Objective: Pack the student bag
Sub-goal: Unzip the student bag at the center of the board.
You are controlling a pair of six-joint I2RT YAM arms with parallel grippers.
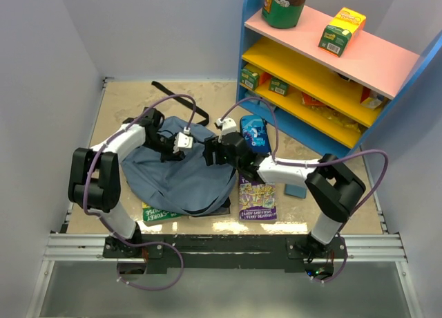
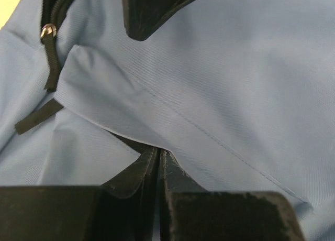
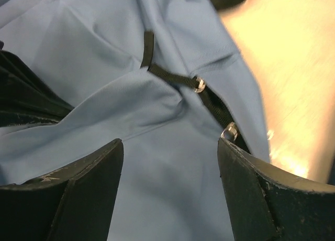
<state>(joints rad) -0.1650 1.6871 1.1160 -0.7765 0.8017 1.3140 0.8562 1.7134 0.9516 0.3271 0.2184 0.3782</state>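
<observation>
Holding: left gripper [image 2: 158, 165] clenched on a fold of the student bag [image 2: 225, 78] | right gripper [image 3: 170, 165] spread, empty, near zipper pull [image 3: 198, 84] | risk: soft fold likely slips free.

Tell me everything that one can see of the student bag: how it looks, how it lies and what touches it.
The student bag is a large, soft backpack of slate-blue fabric, with black straps and a black zipper with metal pulls. It lies slumped on the table, and its near edge covers part of a green book. One strap trails behind it. The left gripper, nearly shut, reaches under a fabric fold. The open right gripper hangs close over the fabric.
</observation>
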